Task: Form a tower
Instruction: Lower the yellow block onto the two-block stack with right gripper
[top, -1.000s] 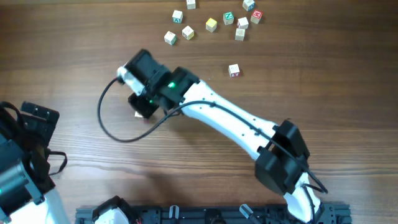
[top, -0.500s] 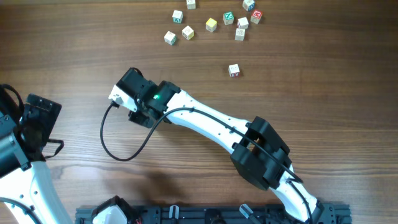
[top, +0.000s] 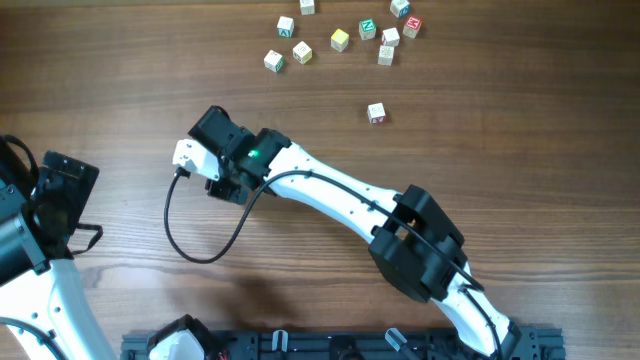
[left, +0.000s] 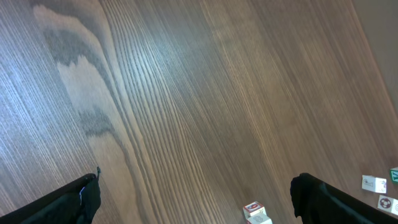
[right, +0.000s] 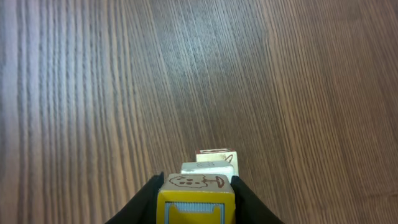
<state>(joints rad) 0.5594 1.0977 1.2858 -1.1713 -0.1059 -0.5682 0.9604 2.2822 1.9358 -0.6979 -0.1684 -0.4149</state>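
Moved: right arm (top: 330, 185) wrist and elbow shifted left since second ago. Right end effector (right: 196, 190) pinching yellow cube (right: 196, 210) atop tower (right: 208, 163), left-centre of desk (top: 520, 170). Left end effector (left: 199, 208) spread wide, near left.

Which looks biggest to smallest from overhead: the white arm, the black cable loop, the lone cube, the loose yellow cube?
white arm
black cable loop
lone cube and loose yellow cube: they look alike, so unranked

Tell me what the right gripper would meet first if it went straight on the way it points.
The right gripper, shut on the yellow-faced cube, points down at the table. First in line: the stacked pale cubes just beneath it; whether the held cube touches them is unclear.
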